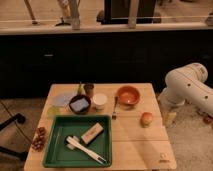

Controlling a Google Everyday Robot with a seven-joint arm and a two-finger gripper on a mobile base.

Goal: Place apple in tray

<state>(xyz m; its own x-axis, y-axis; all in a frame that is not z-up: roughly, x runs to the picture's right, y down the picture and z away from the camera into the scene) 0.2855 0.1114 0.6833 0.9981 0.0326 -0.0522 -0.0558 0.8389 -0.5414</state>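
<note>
Wooden surface (135, 145), viewed from its near edge. Near left: green tray (57, 152), long side toward the camera, holding a wooden block (92, 133) and white utensils (85, 149) that lie diagonally across its floor. Grapes (39, 139) sit at the surface's left edge, just beside the tray's left wall. Apple (146, 118) rests on bare wood to the right of the tray, well apart from it and near the right edge; nothing touches it. Mid-surface: fork (114, 109) lies between the tray's far right corner and the orange bowl (128, 95). Left of that bowl stands a white cup (100, 101), then a dark bowl (79, 104) with something pale blue inside, then a pale plate (62, 99). A dark cup (89, 90) stands behind these, near the far edge. White arm (187, 85) enters from the right, beside the surface's far right corner. The end effector is in frame, but I cannot tell its opening or whether it holds anything.
</note>
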